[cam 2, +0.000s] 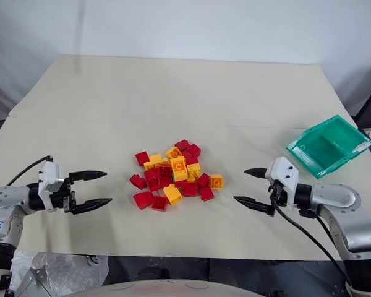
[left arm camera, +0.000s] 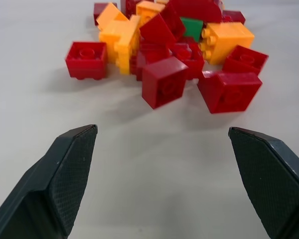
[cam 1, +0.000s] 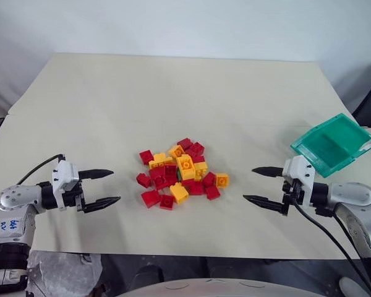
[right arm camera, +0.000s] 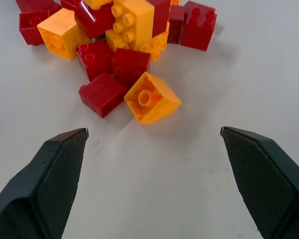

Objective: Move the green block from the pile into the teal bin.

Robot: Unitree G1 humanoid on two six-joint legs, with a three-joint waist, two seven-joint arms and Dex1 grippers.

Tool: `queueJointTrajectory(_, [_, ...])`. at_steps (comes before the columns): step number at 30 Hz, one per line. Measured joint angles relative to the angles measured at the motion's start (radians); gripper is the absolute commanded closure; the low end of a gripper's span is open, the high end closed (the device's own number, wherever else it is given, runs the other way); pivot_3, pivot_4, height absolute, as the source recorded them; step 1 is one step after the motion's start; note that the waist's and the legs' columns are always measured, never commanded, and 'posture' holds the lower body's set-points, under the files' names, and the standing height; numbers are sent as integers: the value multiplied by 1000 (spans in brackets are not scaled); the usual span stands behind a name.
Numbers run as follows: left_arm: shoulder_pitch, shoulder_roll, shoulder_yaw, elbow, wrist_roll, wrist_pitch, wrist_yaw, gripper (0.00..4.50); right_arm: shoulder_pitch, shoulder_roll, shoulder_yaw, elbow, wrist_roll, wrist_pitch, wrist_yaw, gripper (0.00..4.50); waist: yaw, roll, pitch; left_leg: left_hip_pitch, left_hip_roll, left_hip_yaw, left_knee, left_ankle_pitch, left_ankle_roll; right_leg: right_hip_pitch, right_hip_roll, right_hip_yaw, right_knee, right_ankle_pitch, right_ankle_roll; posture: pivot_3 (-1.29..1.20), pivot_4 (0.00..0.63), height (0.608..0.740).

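green block [left arm camera: 192, 28] buried among red, yellow bricks [left arm camera: 162, 85]

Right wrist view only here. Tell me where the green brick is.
Observer: The small dark-green studded plastic brick shows in the left wrist view, wedged among the red and yellow-orange bricks of the pile.
Operator: Locate the bin.
Observer: The translucent teal rectangular plastic tray sits beyond the right gripper, to its right, with no bricks seen inside.
Operator: Report the other arm.
Observer: The left gripper is open on the pile's left, clear of it, holding nothing.
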Motion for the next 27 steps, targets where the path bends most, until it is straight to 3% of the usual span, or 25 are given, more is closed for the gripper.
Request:
queueJointTrajectory(10, [-4, 0, 1, -19, -16, 97, 27, 0, -8, 2, 13, -96, 20, 73, -49, 44, -1, 0, 0, 0, 0, 0, 0, 0, 0, 0, 0, 0, 1, 0, 0, 0, 150, 740])
queueJointTrajectory(16, [-5, 0, 1, -92, -54, 157, 19, 0, -145, 45, 31, -305, 117, 281, -206, 44, -2, 0, 0, 0, 1, -1, 0, 0, 0, -1, 0, 0, 2, -1, -1, 0, 150, 740])
queueJointTrajectory(19, [-2, -2, 4, -91, -55, 164, 17, 0, -236, 70, 69, -362, 218, 481, -291, 634, -3, 0, 0, 0, 1, -1, 0, 0, 0, -2, 0, 0, 2, -1, -1, 0, 150, 740])
queueJointTrajectory(23, [-16, -16, -1, -91, -54, 110, -15, 0, -380, 259, 166, -416, 334, 692, -465, 1906, -9, 0, 0, 0, 3, -2, 0, 0, 0, -3, 0, -1, 4, -2, -3, 0, 150, 740])
queueJointTrajectory(27, [-34, -47, -5, -74, -54, 40, -48, 0, -433, 420, 273, -383, 326, 775, -599, 3214, -8, 0, 0, -2, 3, -2, 0, 0, 0, -4, 0, -2, 4, -2, -4, 0, 150, 740])
